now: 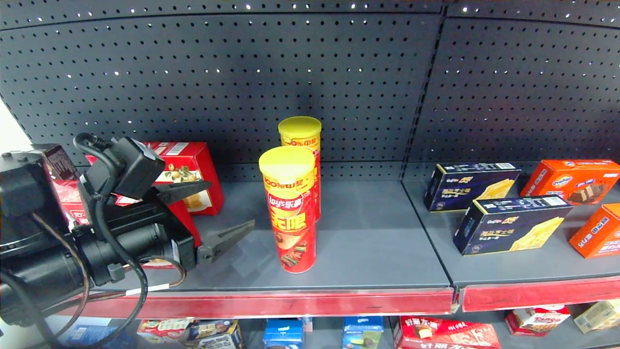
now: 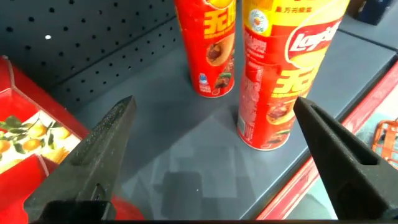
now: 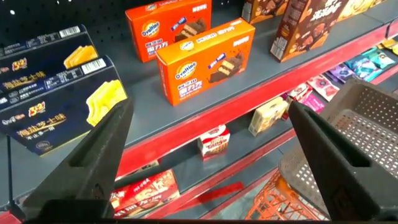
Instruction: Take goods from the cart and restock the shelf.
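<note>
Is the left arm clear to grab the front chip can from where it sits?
Probably yes: the left gripper is open beside the front chip can, with only bare shelf between them.

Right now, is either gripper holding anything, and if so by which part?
Nothing is held. The left gripper is open beside the front chip can, not touching it; the right gripper is open and empty too.

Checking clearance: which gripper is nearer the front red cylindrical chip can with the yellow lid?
Left. The left gripper is open just left of the front red chip can, apart from it. The right gripper faces the orange cardboard boxes in the next shelf bay, farther off.
</note>
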### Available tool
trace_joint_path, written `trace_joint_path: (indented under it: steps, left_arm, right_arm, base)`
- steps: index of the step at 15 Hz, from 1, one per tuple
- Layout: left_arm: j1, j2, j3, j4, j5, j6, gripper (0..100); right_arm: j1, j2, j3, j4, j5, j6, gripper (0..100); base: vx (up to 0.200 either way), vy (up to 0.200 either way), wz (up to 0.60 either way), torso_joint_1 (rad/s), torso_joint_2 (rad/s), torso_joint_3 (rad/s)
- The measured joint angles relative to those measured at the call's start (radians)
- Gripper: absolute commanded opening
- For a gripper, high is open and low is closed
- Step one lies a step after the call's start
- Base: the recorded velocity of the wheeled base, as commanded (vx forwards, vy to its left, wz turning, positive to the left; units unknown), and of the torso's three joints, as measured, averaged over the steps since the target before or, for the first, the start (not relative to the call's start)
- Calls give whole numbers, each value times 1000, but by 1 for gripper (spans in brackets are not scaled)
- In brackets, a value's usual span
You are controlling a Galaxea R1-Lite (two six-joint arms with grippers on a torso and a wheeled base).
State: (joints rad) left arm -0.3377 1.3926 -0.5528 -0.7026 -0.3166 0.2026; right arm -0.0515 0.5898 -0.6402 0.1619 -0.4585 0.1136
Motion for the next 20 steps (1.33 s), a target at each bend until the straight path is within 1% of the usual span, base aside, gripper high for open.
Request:
trace_joint_path:
  steps: [3,4,6,16,18,20]
  left_arm:
    - [-10,-10,-13,0,-17,2,100]
    - [-10,-19,-16,0,-34,5,100]
    - [-11,-37,-14,1,-51,32,100]
    - [-9,-47,-14,3,-50,37,100]
    - [-9,-28,-13,4,-50,50,100]
    - [-7,-6,-14,4,-49,51,100]
  right_arm:
    - [-1,0,7,-1,0,0,100]
    - [-2,0,7,-1,0,0,100]
    - [-2,-4,9,0,0,-1,100]
    - [11,-10,39,-2,3,1,100]
    - [16,-10,50,-4,2,18,100]
    - [17,-10,56,-4,3,31,100]
  base:
    - [0,0,0,0,0,0]
    - [0,0,0,0,0,0]
    - [0,0,0,0,0,0]
    - [0,0,0,0,0,0]
    - [0,0,0,0,0,0]
    - [0,0,0,0,0,0]
